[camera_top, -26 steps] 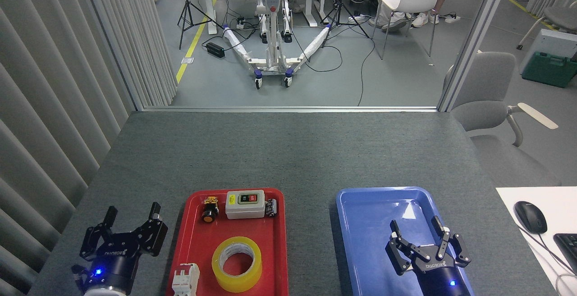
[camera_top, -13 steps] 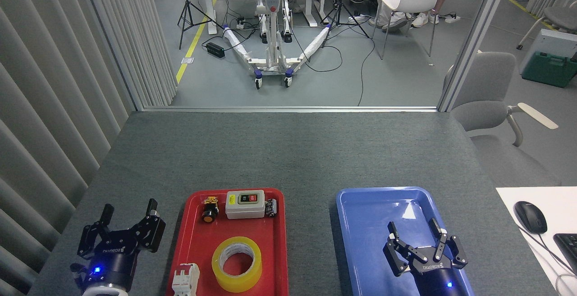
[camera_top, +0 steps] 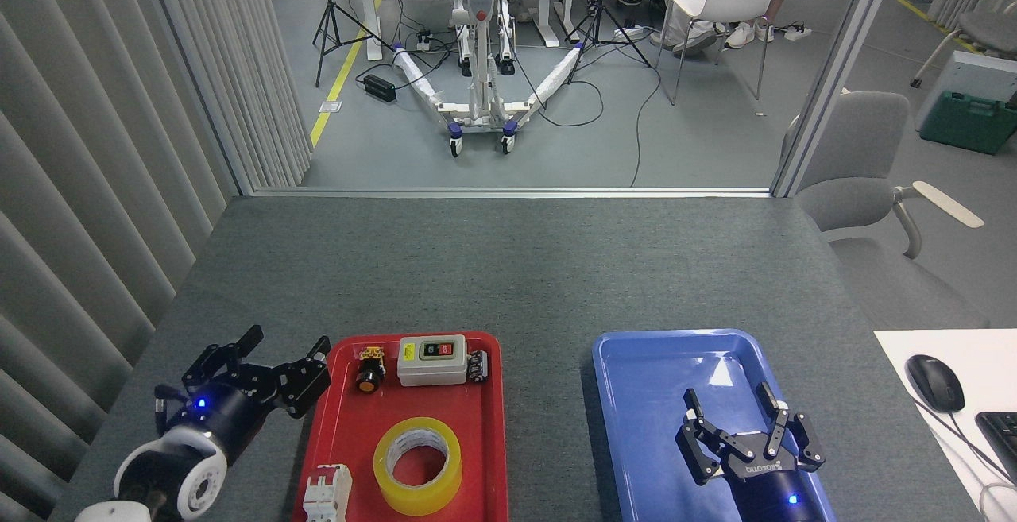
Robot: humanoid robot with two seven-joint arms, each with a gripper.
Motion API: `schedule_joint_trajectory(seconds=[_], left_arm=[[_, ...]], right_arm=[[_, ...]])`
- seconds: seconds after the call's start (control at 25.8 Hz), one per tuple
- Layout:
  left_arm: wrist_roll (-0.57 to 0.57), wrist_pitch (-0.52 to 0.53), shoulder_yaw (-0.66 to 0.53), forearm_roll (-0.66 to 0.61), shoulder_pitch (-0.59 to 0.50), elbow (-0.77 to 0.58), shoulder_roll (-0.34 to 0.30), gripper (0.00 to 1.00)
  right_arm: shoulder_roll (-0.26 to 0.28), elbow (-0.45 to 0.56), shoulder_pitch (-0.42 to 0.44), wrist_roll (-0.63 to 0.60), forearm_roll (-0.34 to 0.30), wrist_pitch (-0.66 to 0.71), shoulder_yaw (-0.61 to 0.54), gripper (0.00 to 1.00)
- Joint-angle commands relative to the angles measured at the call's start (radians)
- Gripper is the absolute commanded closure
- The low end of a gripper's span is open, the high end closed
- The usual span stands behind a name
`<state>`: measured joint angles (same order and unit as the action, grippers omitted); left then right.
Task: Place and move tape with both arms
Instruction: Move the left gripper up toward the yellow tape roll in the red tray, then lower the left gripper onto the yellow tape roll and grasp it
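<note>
Two grippers: left gripper (camera_top: 284, 349) open beside red tray (camera_top: 493, 427); right gripper (camera_top: 731, 404) open over blue tray (camera_top: 636, 395).
Tape (camera_top: 417, 465): flat in red tray's near end, ungrasped, likely the left's pick.

Left gripper (camera_top: 284, 341): fingers spread apart, empty, angled toward the red tray (camera_top: 343, 435), just left of it. Right gripper (camera_top: 728, 400): fingers apart, empty, well right of that tray.

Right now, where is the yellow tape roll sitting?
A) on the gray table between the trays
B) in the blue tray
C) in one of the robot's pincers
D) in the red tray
D: the tape lies flat in the near part of the red tray, and both pincers are open and apart from it, holding nothing.
</note>
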<state>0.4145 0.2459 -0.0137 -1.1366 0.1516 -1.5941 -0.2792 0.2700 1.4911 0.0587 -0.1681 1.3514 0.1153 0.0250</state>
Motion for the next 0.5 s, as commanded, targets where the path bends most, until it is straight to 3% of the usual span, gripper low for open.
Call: schedule_joint_trajectory(seconds=[0.0,0.12,0.27,0.46], left_arm=[[0.397,0.093,0.017,0.086,0.094,-0.003,-0.041,0.0],[0.561,0.191,0.127,0.14,0.186,0.014,-0.11,0.0],[0.573,0.316,0.409,0.147,0.362,0.094,-0.204,0.0],[0.572,0.54,0.644,0.202,0.574,0.223,-0.238,0.0]], right_arm=[[0.001,0.0,0.0,-0.002,0.002,0.001,0.001,0.0],[0.003,0.0,0.0,-0.004,0.002,0.001,0.001,0.0],[0.005,0.0,0.0,-0.004,0.002,0.0,0.001,0.0],[0.005,-0.002,0.0,-0.004,0.002,-0.002,0.003,0.0]])
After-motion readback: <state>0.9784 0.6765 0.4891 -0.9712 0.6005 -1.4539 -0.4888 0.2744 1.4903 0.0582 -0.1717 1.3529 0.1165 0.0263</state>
